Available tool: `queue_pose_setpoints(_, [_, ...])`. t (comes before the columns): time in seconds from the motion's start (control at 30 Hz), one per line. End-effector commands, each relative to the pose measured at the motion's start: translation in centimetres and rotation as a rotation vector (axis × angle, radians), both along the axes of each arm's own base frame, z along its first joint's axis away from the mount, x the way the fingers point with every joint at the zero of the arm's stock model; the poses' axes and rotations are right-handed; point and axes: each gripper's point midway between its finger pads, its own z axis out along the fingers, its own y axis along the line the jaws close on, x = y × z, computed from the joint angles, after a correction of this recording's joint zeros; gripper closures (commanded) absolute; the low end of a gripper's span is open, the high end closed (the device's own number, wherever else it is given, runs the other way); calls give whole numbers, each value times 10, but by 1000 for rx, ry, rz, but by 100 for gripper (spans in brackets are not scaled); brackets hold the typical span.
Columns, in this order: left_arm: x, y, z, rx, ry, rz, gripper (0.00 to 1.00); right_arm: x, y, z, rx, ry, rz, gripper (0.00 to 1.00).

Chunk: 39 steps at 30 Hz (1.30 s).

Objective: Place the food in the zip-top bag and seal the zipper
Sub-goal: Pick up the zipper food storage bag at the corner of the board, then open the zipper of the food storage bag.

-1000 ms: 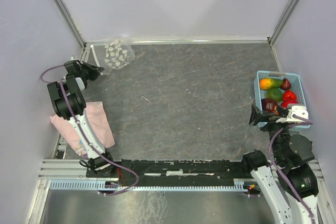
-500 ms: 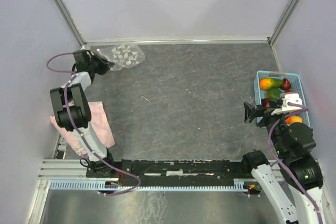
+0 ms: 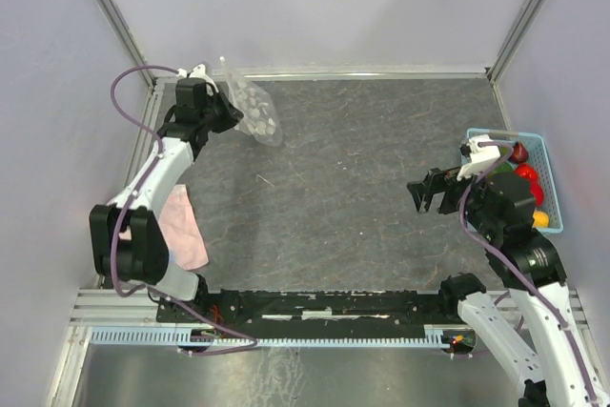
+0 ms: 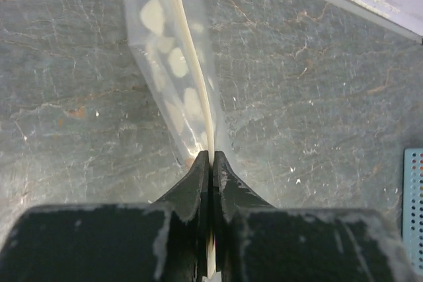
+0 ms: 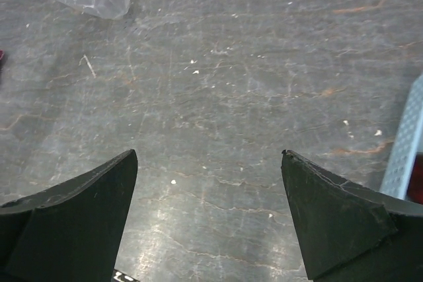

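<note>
Nearest the arm bases, a pink cloth (image 3: 179, 224) lies at the left edge of the grey table (image 3: 362, 159), partly under the left arm. Further in and to the right, the right gripper (image 3: 421, 195) hovers over bare tabletop with its two dark fingers (image 5: 79, 193) spread wide and nothing between them. Just beside it, to its right, stands a light-blue perforated basket (image 3: 502, 133) against the right wall. It holds the food (image 3: 526, 174): red, dark maroon and yellow-orange fruits show, the rest being hidden by the arm. At the far left, close to the back wall, the left gripper (image 3: 232, 113) is pressed together on the zip-top bag (image 3: 255, 113). In the left wrist view the fingertips (image 4: 198, 173) meet on the whitish zipper (image 4: 188, 51), and the clear pouch with its white printed spots extends away from them edge-on. No fruit is visible in the bag. Whether the far end of the bag touches the table cannot be told. The bag and the basket stand well apart, on opposite sides of the table.
</note>
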Motion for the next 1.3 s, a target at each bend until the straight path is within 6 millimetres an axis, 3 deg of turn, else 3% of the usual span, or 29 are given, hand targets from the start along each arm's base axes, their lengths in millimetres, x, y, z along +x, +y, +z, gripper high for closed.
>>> queue_pose_setpoints(0.0, [-27, -9, 30, 170, -83, -14, 97, 6, 20, 21, 76, -23, 77, 3])
queue_pose_setpoints(0.17, [-60, -43, 50, 250, -145, -52, 97, 21, 37, 14, 128, 19, 116, 3])
queue_pose_setpoints(0.37, [-85, -73, 53, 366, -171, -108, 97, 39, 55, 5, 197, 68, 155, 3])
queue_pose_setpoints(0.63, [-115, -138, 33, 514, -188, -333, 97, 62, 70, -5, 263, 136, 148, 4])
queue_pose_setpoints(0.97, [-168, -198, -7, 669, -209, -499, 97, 84, 74, -32, 414, 228, 26, 5])
queue_pose_setpoints(1.27, [-201, -227, -28, 698, -229, -572, 97, 96, 77, -45, 556, 221, -35, 6])
